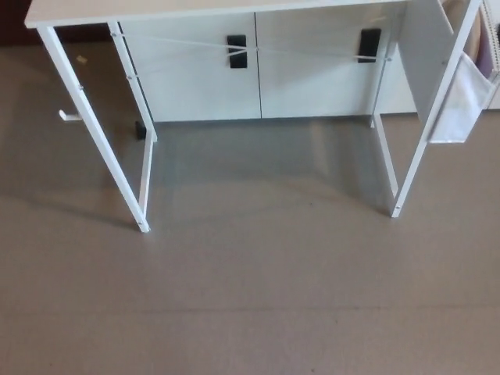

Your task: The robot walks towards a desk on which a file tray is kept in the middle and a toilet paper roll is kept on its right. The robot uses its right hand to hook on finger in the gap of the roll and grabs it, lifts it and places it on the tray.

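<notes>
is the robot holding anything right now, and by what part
Cannot be told: neither hand is in view. The head view shows the white desk and the floor before it.

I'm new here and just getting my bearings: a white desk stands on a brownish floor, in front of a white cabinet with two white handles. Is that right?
Not quite: the two handles on the cabinet are black, not white, as the head view shows. The white desk and brownish floor are as you say.
</notes>
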`<state>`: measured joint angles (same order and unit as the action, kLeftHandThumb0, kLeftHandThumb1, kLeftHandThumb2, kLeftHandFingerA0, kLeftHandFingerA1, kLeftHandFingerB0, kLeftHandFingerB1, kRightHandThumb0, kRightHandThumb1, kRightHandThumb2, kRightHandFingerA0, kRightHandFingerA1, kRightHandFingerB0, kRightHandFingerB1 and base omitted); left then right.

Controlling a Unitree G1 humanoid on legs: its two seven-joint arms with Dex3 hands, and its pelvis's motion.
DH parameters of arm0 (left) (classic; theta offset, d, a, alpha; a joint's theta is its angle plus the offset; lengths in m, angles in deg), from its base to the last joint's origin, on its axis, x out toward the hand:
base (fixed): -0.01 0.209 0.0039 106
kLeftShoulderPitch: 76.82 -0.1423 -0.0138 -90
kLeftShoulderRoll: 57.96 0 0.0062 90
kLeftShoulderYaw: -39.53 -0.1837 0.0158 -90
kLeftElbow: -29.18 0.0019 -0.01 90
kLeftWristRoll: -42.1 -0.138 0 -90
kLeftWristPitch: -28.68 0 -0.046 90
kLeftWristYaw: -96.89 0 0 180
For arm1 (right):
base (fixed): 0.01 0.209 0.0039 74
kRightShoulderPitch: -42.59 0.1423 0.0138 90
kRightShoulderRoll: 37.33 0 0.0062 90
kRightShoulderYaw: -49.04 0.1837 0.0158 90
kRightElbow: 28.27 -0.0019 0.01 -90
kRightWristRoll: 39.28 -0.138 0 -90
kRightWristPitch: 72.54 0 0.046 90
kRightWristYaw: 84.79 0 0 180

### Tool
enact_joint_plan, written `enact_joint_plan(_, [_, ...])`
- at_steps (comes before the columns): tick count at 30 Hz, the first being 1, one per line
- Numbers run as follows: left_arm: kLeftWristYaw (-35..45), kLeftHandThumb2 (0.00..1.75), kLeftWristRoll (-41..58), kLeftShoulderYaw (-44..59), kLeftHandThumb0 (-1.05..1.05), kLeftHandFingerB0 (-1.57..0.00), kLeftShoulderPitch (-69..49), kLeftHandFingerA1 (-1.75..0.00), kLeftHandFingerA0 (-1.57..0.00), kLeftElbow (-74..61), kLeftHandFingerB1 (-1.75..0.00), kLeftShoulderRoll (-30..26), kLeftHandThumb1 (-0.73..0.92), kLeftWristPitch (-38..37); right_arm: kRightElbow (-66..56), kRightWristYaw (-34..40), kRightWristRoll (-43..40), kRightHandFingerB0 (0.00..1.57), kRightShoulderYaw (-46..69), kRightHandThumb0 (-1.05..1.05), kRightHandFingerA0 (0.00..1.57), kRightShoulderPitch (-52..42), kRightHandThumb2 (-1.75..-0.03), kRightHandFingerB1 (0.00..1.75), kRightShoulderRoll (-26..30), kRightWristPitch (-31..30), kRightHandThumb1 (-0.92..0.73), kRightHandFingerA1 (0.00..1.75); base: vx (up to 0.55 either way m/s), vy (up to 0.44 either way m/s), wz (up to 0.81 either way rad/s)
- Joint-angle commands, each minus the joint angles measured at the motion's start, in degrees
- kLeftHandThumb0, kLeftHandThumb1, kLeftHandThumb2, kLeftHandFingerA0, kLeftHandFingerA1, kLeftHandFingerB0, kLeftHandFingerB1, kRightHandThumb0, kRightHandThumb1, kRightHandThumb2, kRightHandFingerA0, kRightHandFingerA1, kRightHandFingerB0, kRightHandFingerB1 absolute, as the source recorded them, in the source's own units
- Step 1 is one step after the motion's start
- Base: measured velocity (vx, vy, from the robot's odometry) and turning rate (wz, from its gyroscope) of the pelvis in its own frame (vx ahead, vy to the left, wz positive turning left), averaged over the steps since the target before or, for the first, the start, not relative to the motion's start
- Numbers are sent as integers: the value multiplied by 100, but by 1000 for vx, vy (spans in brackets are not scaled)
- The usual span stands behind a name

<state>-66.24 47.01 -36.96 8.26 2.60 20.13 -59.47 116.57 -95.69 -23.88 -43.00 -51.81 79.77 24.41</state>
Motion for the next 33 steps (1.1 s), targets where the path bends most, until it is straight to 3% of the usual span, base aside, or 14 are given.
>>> enact_joint_plan(1, [-11,116,-8,11,-83,-5,46,-70,-21,33,-48,-121,70,179,143,-148,-67,10,2,-85,2,82,-92,19,0,82,-58,27,159,-14,-10])
enact_joint_plan(3, [52,121,-40,-25,-83,-4,52,-62,-1,104,-46,-129,73,36,180,44,9,11,-20,-87,0,45,-94,20,-10,156,-57,25,173,57,-5])
enact_joint_plan(6, [52,118,-31,-43,-89,-7,43,-70,-17,13,-48,-141,73,101,404,-243,-409,8,288,-84,3,88,-89,16,-145,350,-55,24,223,94,22])
enact_joint_plan(13, [91,118,-3,-42,-89,-6,70,-67,-10,90,-48,-145,72,61,69,220,52,10,89,-86,9,-129,-89,27,-32,252,-56,34,151,84,2])
enact_joint_plan(14, [85,76,-26,-77,-87,0,14,-75,-17,-65,-50,-158,92,168,196,157,-44,8,138,-83,3,-90,-91,24,-72,346,-54,28,152,-51,13])
enact_joint_plan(17, [30,72,-71,-97,-89,0,118,-81,-24,128,-52,-181,92,49,18,19,88,11,-26,-95,3,-33,-95,17,-14,47,-63,18,163,-145,8])
enact_joint_plan(19, [24,72,-65,-87,-89,0,139,-81,-24,214,-52,-183,92,-45,-13,5,105,11,-82,-95,3,-27,-95,17,3,10,-63,18,202,-273,31])
enact_joint_plan(20, [-32,116,-82,-99,-93,-5,170,-75,-29,228,-49,-185,72,16,304,18,-124,11,95,-87,0,53,-91,21,-96,214,-56,22,316,-320,-26])
enact_joint_plan(21, [-49,115,-93,-116,-92,-3,219,-74,-31,246,-49,-202,71,50,340,53,-100,10,89,-84,10,50,-64,23,-102,267,-60,30,191,-165,32])
enact_joint_plan(22, [-57,114,-100,-136,-90,-2,231,-74,-31,205,-51,-208,70,104,375,82,-59,7,75,-83,5,39,-92,27,-83,344,-53,39,191,-161,39])
enact_joint_plan(24, [-25,117,-144,-200,-91,-2,151,-76,-35,65,-50,-232,72,56,431,23,-158,3,152,-82,14,22,-92,24,-118,420,-52,43,222,-198,5])
enact_joint_plan(25, [-19,117,-158,-216,-90,-2,132,-77,-36,64,-49,-235,71,-3,473,-53,-323,11,289,-84,10,19,-62,23,-179,461,-56,31,206,-158,3])
enact_joint_plan(26, [-3,117,-146,-223,-91,-4,122,-75,-32,34,-49,-240,72,21,591,-227,-526,11,451,-78,0,67,-88,21,-246,430,-50,33,264,-135,0])
enact_joint_plan(33, [-46,115,-115,-223,-85,0,51,-78,-40,-236,-55,-230,70,287,517,-176,-394,8,483,-75,4,105,-84,26,-285,309,-50,27,328,13,-10])
